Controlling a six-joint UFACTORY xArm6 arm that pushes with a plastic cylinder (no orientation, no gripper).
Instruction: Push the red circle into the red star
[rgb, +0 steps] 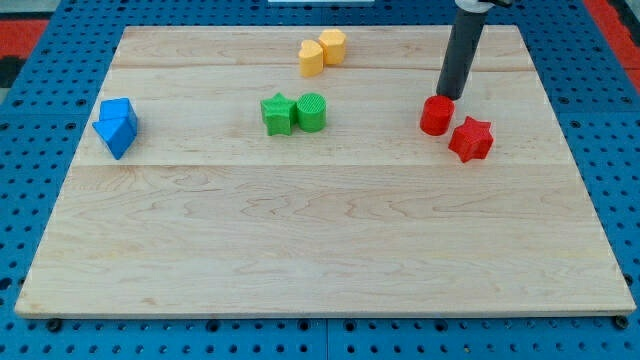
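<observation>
1. My tip (444, 97) is the lower end of a straight dark rod that comes down from the view's top right. There is no claw on this arm, so nothing opens, closes or grips; the rod holds nothing and can only push.

2. The tip sits at the upper edge of the red circle (435, 116), on its side toward the view's top and slightly right. It looks to be touching the circle or just beside it; I cannot tell which.

3. The red star (471, 138) lies to the circle's lower right in the view. The two red blocks appear to touch or nearly touch at their facing edges.

4. The relation that matters: from my tip, the circle lies down and slightly left, while the star lies down and to the right. I judge a straight push from here would send the circle down past the star's left side, so the tip wants to be more on the circle's upper left.

5. Farther out, toward the view's left, are a green star (277, 113) and green circle (312, 111) side by side, two yellow blocks (322, 52) near the top, and blue blocks (117, 126) at the far left.

6. All of this rests on a pale wooden board (320, 250).
</observation>
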